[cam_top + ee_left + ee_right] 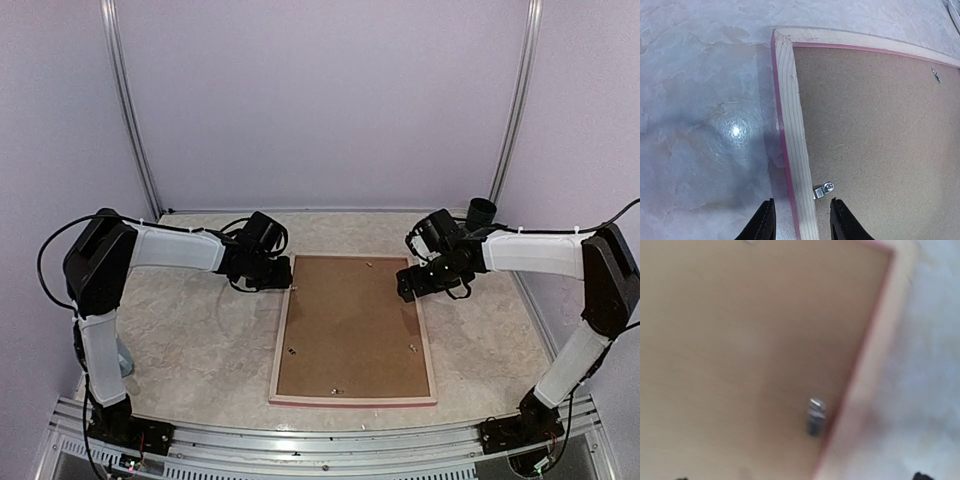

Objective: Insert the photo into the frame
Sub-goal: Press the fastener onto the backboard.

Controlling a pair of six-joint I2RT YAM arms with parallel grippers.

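Observation:
The frame (281, 352) lies face down in the middle of the table, its pale wood back and pink edge up. A brown backing board (350, 320) fills it. The photo is hidden. My left gripper (283, 283) hangs over the frame's upper left rail (792, 115). In the left wrist view that gripper (802, 220) is open, its fingers straddling the rail and a small metal clip (823, 190) without touching them. My right gripper (408, 285) hovers over the upper right rail (880, 365), wide open, near another clip (815, 416). That view is blurred.
A dark cup (482, 211) stands at the back right corner. More metal clips (290, 350) sit round the board's edges. Marbled tabletop (190, 330) surrounds the frame, with walls close on both sides.

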